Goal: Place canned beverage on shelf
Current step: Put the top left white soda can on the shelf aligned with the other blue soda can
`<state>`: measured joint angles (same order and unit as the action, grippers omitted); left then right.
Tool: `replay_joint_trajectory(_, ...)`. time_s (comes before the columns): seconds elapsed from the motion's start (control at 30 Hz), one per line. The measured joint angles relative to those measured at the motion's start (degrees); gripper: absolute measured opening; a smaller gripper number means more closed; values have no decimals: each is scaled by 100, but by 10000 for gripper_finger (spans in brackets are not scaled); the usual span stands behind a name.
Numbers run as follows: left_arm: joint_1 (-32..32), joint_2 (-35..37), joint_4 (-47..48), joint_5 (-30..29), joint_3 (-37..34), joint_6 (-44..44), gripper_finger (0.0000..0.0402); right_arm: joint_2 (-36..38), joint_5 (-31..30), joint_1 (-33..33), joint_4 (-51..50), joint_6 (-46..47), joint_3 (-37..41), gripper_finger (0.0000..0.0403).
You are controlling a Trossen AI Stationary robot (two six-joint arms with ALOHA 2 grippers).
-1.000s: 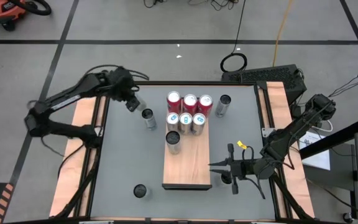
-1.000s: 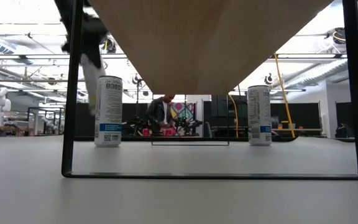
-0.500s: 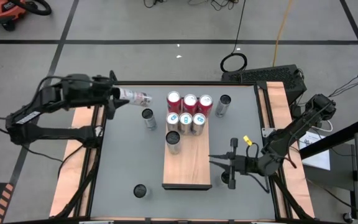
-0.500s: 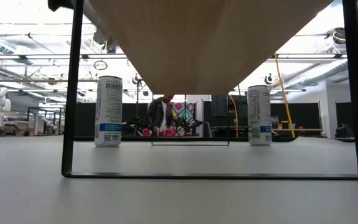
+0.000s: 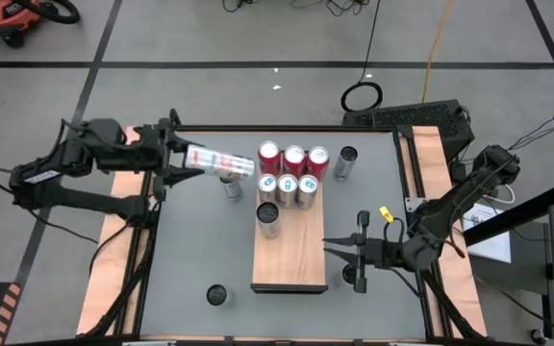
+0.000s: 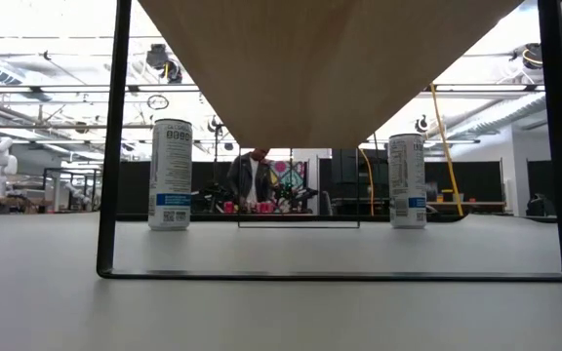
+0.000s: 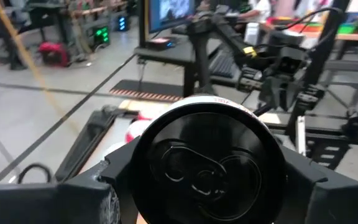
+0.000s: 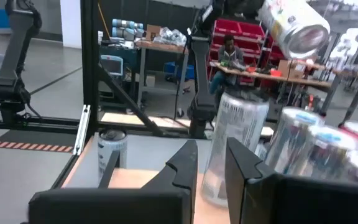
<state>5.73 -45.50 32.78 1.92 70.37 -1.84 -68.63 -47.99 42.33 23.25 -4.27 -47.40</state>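
I'm carrying the can [image 5: 217, 160] in the air, lying sideways, long axis pointing toward the shelf [image 5: 289, 252], just left of the red cans [image 5: 293, 160] at its far end. Left claw [image 5: 183, 160] is gripping it by the top end; free board is lying nearer me. Right claw [image 5: 339, 254] is sitting shut beside the shelf's near end.

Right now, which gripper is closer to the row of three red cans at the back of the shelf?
Left. The left gripper, holding a can sideways, is just beside the red cans at the far end of the shelf. The right gripper waits by the shelf's near end, farther away.
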Motion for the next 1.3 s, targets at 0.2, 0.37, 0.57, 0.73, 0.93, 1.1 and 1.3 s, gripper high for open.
replay_joint_trajectory(0.2,-444,-362,-663,-5,0,77,247,-53,-10,-2,-33,-1004,-236,24)
replay_joint_trajectory(0.37,-795,-838,-1226,-5,0,73,247,-308,-407,-4,308,-2351,-373,51)
replay_joint_trajectory(0.57,-1149,-1437,-1836,-22,0,-221,247,-674,-853,-45,841,-3825,-710,137)
replay_joint_trajectory(0.73,-1385,-1843,-2317,-63,0,-676,247,-882,-908,-149,1149,-4756,-985,218)
replay_joint_trajectory(0.93,-1624,-2226,-2672,-154,0,-1071,247,-1077,-901,-240,1639,-5646,-1044,288)
replay_joint_trajectory(1.1,-1754,-2432,-2893,-302,0,-1398,247,-1103,-857,-293,1724,-6174,-1044,309)
replay_joint_trajectory(1.3,-1880,-2669,-3213,-411,0,-1738,247,-1103,-573,-425,1675,-6619,-1044,311)
